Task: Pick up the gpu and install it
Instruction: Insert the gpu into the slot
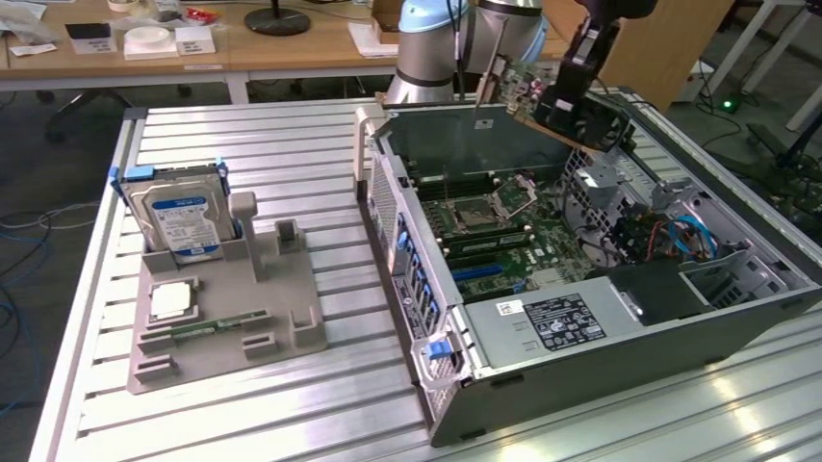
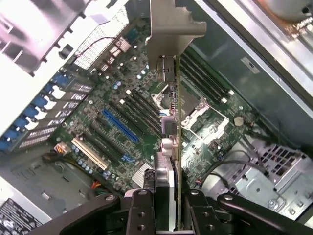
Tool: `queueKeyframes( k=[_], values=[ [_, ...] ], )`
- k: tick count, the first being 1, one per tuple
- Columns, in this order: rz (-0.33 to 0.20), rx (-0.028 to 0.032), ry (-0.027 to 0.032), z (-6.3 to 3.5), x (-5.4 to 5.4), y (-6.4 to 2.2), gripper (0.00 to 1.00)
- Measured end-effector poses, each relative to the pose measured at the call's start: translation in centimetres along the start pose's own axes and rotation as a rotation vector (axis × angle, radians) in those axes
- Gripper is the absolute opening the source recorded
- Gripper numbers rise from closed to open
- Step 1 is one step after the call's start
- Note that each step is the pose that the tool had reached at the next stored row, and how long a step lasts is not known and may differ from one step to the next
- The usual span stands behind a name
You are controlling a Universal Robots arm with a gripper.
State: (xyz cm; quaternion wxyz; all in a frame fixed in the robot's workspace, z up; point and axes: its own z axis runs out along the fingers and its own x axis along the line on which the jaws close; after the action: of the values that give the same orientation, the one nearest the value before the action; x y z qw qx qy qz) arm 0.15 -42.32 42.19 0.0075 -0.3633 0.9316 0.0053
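My gripper (image 2: 168,197) clamped on gpu (image 2: 170,122), hanging above open case's (image 1: 578,385) far edge. Install step; seating calls for card edge aligned over blue slot (image 2: 120,126).

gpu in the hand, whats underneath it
The gpu, held in the hand, hangs over the motherboard: a blue slot and the processor socket show either side. The strip of board directly beneath the card's edge is covered.
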Motion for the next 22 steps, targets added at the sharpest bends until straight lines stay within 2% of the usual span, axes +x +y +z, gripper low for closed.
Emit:
queueKeyframes(
  k=[22],
  values=[
    [-0.398,-0.0064,0.0014,0.03,0.0,0.0,0.28]
  ],
)
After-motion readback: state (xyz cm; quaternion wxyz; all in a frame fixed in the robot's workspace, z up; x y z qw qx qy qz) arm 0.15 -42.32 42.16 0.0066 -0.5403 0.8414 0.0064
